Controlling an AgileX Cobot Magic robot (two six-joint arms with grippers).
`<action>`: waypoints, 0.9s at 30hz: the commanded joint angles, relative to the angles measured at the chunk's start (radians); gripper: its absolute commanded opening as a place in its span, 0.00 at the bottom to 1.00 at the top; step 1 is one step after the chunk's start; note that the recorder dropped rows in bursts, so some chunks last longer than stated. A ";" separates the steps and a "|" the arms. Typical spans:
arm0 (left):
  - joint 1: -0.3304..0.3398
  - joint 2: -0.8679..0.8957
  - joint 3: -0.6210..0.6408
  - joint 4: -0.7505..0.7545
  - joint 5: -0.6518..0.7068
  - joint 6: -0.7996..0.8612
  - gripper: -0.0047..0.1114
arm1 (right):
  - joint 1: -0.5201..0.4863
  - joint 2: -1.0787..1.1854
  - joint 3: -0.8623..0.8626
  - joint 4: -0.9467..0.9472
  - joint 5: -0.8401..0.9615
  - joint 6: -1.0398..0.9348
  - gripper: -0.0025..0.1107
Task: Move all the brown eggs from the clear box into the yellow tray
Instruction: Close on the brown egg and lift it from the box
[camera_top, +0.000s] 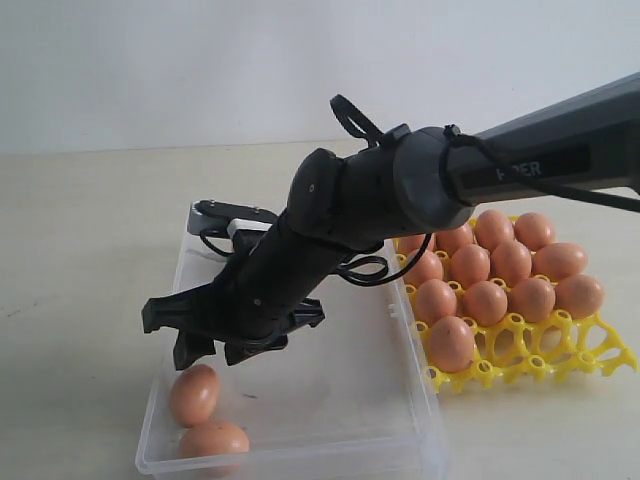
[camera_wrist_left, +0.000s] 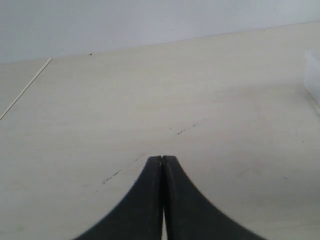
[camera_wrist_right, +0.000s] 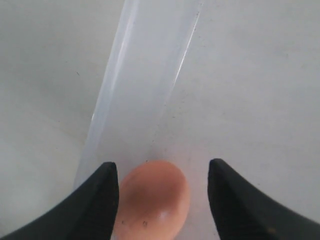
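Two brown eggs (camera_top: 194, 394) (camera_top: 212, 440) lie in the near left corner of the clear box (camera_top: 330, 400). Several more brown eggs (camera_top: 487, 300) fill the yellow tray (camera_top: 560, 355) to the right of the box. My right gripper (camera_top: 215, 350) hangs open inside the box, just above the farther of the two eggs. In the right wrist view that egg (camera_wrist_right: 152, 200) shows between the spread fingertips, close to one fingertip (camera_wrist_right: 102, 192), beside the box wall (camera_wrist_right: 135, 90). My left gripper (camera_wrist_left: 162, 159) is shut with nothing in it, over bare table.
The right arm (camera_top: 400, 190) reaches across from the right, over the tray and the box's far half. A corner of the clear box (camera_wrist_left: 312, 75) shows at the edge of the left wrist view. Pale table (camera_top: 80, 250) surrounds both containers.
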 joint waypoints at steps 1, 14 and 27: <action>-0.005 0.001 -0.004 0.000 -0.009 -0.004 0.04 | 0.000 0.014 -0.007 0.023 0.030 -0.011 0.49; -0.005 0.001 -0.004 0.000 -0.009 -0.004 0.04 | 0.000 0.052 -0.007 0.060 0.041 -0.036 0.58; -0.005 0.001 -0.004 0.000 -0.009 -0.004 0.04 | 0.000 0.080 -0.007 0.070 0.012 -0.044 0.57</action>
